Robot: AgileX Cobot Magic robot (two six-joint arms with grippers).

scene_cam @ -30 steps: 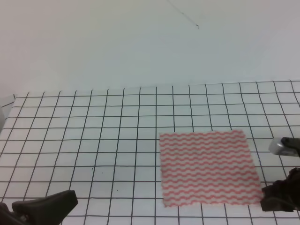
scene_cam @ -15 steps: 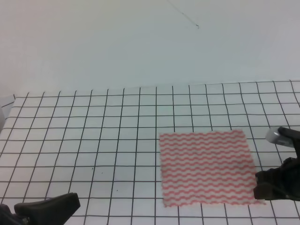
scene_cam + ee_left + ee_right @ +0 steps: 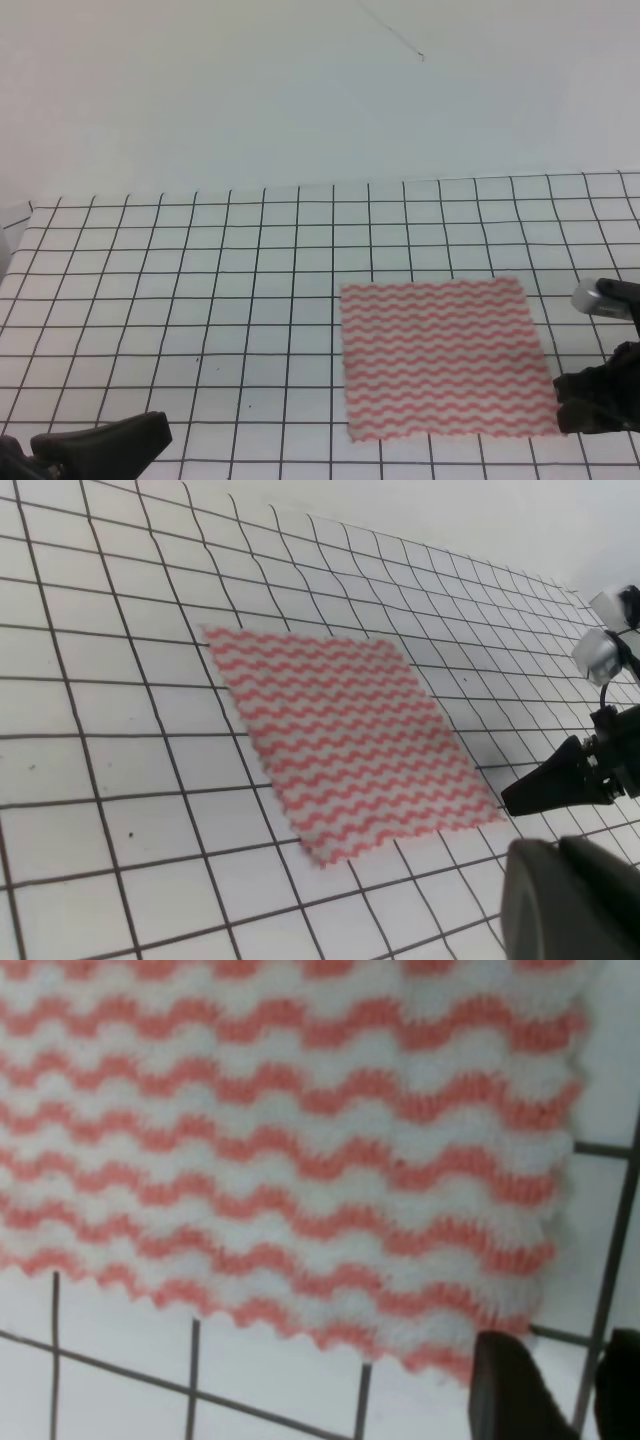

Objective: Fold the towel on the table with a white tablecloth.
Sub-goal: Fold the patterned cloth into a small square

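Towel still flat and unfolded, so folding looks not yet begun; every fold is left to do. Nearest, at the front edge of the table, the dark left gripper (image 3: 100,445) sits low at the front left corner, well apart from the cloth; cannot tell whether its jaws are apart or together. The black right gripper (image 3: 590,405) is at the front right, just beside the towel's near right corner; in the right wrist view its two dark fingertips (image 3: 510,1385) stand slightly apart right at that corner with nothing between them, not yet clamped on the cloth. The thin rectangular towel with red-pink and white wavy stripes (image 3: 445,358) lies right of centre, nearer the front edge, one layer, edges scalloped, surface fuzzy and soft-looking, limp. Under it, the white tablecloth with thin black square grid (image 3: 200,300) covers the wide flat table (image 3: 120,230), smooth with faint wrinkles, running to the far edge against a plain pale wall (image 3: 300,90).
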